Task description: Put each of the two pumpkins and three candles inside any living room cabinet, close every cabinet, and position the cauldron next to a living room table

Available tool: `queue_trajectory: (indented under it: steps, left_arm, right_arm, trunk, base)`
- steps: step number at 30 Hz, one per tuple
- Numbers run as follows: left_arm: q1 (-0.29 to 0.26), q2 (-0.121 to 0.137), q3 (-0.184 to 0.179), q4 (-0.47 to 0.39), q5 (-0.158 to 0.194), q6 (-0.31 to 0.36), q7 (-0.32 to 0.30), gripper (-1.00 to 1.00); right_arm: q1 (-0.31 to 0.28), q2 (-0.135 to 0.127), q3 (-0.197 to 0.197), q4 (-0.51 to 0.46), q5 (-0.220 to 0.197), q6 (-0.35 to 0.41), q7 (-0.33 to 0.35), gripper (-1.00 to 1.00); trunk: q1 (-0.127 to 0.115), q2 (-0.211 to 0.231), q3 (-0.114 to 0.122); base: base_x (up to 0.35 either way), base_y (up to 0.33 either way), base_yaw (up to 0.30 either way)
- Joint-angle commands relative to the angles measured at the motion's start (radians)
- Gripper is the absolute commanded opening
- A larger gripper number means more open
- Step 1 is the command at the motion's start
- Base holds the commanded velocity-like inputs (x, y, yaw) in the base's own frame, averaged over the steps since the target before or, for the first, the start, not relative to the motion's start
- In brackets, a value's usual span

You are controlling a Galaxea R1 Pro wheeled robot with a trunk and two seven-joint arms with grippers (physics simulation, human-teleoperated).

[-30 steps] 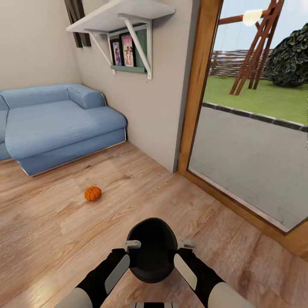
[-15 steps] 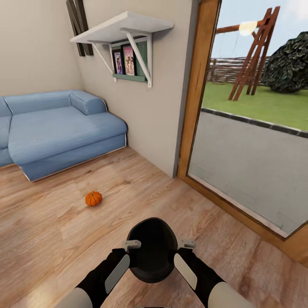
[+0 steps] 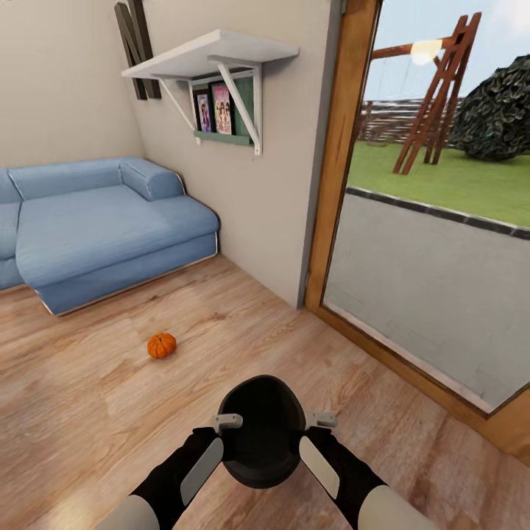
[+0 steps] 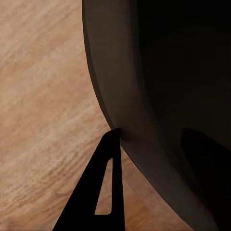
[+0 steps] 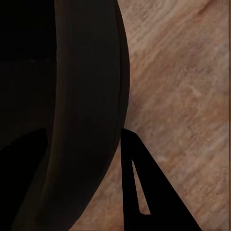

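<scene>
Carrying the black cauldron [image 3: 262,430] in front of my trunk, I am holding it between both arms, just above the wooden floor [image 3: 88,412]. My left end effector [image 3: 227,422] is gripping the rim on one side and my right end effector [image 3: 321,421] is gripping the opposite side. In the left wrist view one dark finger [image 4: 107,185] is lying against the outer wall of the cauldron [image 4: 159,96], and in the right wrist view it is the same for the cauldron [image 5: 72,106].

One orange pumpkin [image 3: 161,344] is lying on the floor ahead to my left, well apart from me, between me and the blue sofa [image 3: 96,228]. A white shelf [image 3: 213,51] is hanging on the wall near the big glass door [image 3: 434,243].

No bench is visible here, so I think I am only travelling with the cauldron. To do this well, I should be keeping both grips even and the rim level, turning the base slowly, and steering around the pumpkin and away from the wooden door frame [image 3: 335,162].
</scene>
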Motion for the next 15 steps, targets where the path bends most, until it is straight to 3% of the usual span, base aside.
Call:
queue_trajectory:
  steps: [1, 15]
  left_arm:
    - [-0.001, 0.002, -0.002, -0.002, 0.029, -0.004, 0.009, -1.00]
    - [-0.001, 0.002, -0.002, -0.003, 0.029, -0.004, 0.009, -1.00]
  right_arm:
    - [-0.002, -0.001, -0.002, -0.010, -0.008, -0.006, 0.031, -1.00]
    - [-0.002, -0.001, -0.002, -0.016, -0.008, -0.008, 0.031, -1.00]
  trunk:
    - [-0.004, 0.007, 0.002]
    - [-0.058, 0.105, 0.046]
  base:
    - [0.000, 0.000, 0.000]
    - [0.000, 0.000, 0.000]
